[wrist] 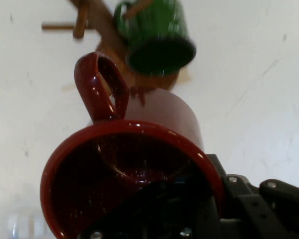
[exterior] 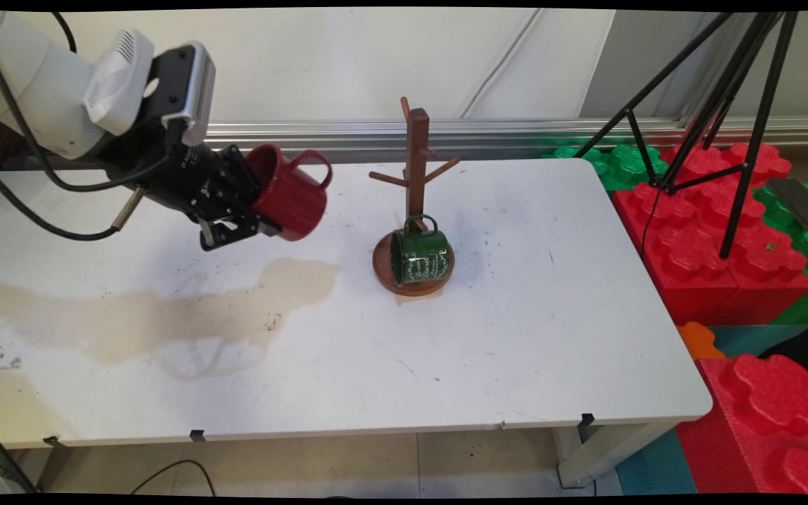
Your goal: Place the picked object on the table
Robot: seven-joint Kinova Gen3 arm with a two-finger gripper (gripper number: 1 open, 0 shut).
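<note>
Glossy red ceramic mug (exterior: 290, 191), looped handle upward, rim clamped in gripper (exterior: 253, 210) jaws, left of wooden peg stand (exterior: 414, 210); green enamel mug (exterior: 419, 257) hangs on a low peg above the stand's round base.

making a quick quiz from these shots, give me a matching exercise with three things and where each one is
Things:
1. red mug
2. green mug
3. wooden mug tree

Places:
a. stands upright on the white table
b. held in the gripper, off the table
c. hangs on a low peg, above the round base

Pairs: 1-b, 2-c, 3-a
</note>
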